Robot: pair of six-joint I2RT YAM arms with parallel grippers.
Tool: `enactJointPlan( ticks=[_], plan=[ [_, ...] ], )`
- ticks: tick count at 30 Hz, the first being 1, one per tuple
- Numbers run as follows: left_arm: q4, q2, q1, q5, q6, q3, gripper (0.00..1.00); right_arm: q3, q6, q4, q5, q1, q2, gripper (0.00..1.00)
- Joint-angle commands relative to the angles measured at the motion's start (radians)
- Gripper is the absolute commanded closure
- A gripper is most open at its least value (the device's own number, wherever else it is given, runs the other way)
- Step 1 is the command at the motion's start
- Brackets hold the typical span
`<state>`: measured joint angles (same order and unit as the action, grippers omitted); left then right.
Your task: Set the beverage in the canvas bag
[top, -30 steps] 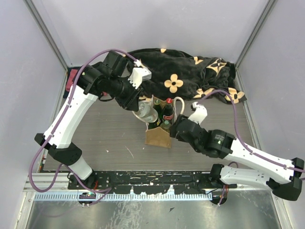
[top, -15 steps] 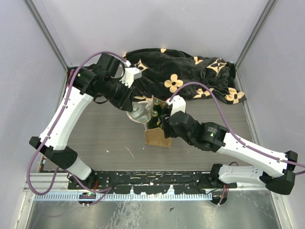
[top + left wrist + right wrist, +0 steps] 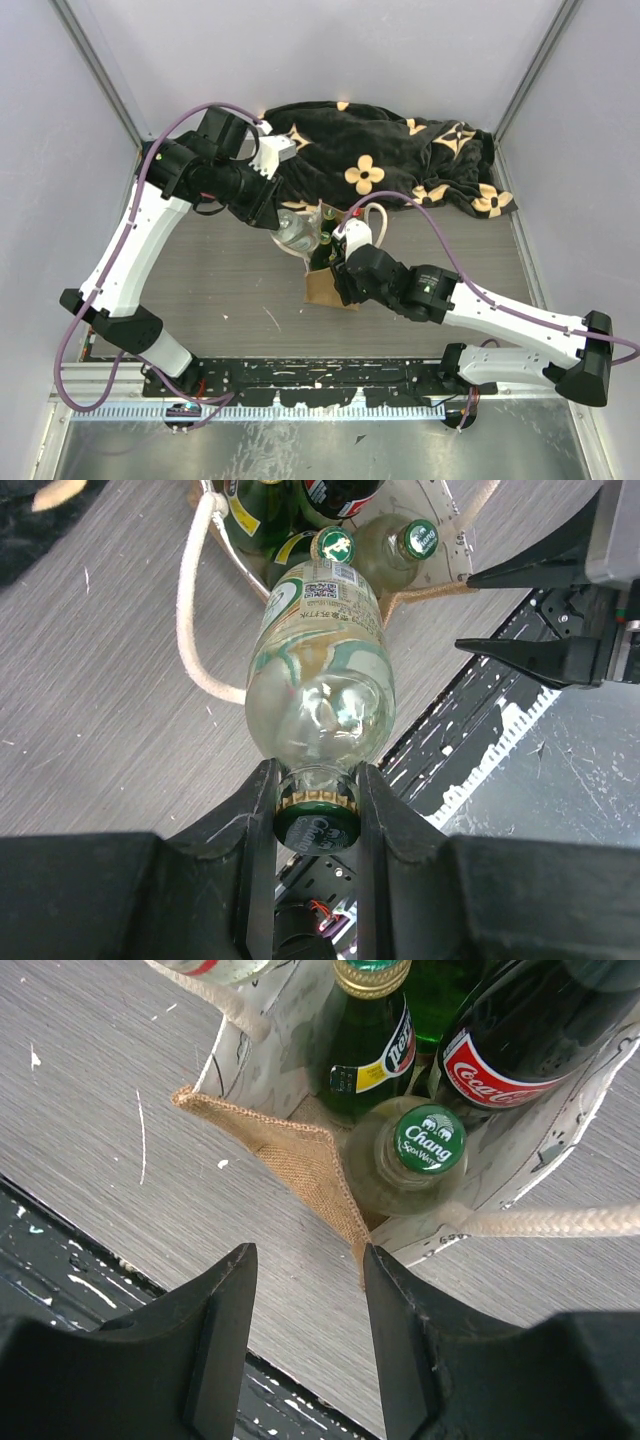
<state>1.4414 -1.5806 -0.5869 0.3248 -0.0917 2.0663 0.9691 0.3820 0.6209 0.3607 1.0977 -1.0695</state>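
Observation:
My left gripper [image 3: 318, 798] is shut on the green-capped neck of the beverage [image 3: 320, 670], a clear glass bottle. It hangs tilted, base first, just above the mouth of the canvas bag [image 3: 330, 288]. In the top view the bottle [image 3: 291, 233] sits at the bag's far-left rim. The tan bag [image 3: 305, 1160] holds a Chang bottle [image 3: 428, 1140], a green bottle [image 3: 368, 1035] and a cola bottle [image 3: 510, 1050]. My right gripper [image 3: 308, 1258] is open over the bag's near corner, nothing between its fingers, and its right finger [image 3: 400, 1310] is close to the bag's edge.
A black flower-patterned blanket [image 3: 400, 160] lies behind the bag. A white rope handle [image 3: 560, 1222] hangs off the bag's right side, and another loops over the table [image 3: 190, 630]. The black mounting rail [image 3: 320, 375] runs along the near edge.
My right arm has swung left and closer, from the bag's right side to its near corner. My left arm has drawn the held bottle slightly left and back.

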Motion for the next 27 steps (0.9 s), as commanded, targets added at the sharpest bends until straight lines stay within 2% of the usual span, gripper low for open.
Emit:
enactJointPlan(
  ticks=[1, 8, 15, 20, 27],
  plan=[
    [-0.050, 0.011, 0.002, 0.070, 0.024, 0.058, 1.00, -0.033, -0.037, -0.085, -0.014, 0.004, 0.014, 0.47],
    [-0.042, 0.004, 0.003, 0.078, 0.023, 0.066, 1.00, -0.092, -0.060, -0.147, 0.041, 0.004, 0.036, 0.47],
    [-0.037, 0.000, 0.002, 0.081, 0.020, 0.070, 1.00, -0.049, -0.084, -0.148, 0.093, 0.004, 0.066, 0.48],
    [-0.039, -0.006, 0.002, 0.085, 0.024, 0.075, 1.00, -0.059, -0.106, -0.137, 0.086, 0.002, 0.032, 0.47],
    [-0.034, -0.008, 0.003, 0.085, 0.023, 0.079, 1.00, -0.147, -0.113, -0.214, 0.069, -0.004, 0.013, 0.47]
  ],
)
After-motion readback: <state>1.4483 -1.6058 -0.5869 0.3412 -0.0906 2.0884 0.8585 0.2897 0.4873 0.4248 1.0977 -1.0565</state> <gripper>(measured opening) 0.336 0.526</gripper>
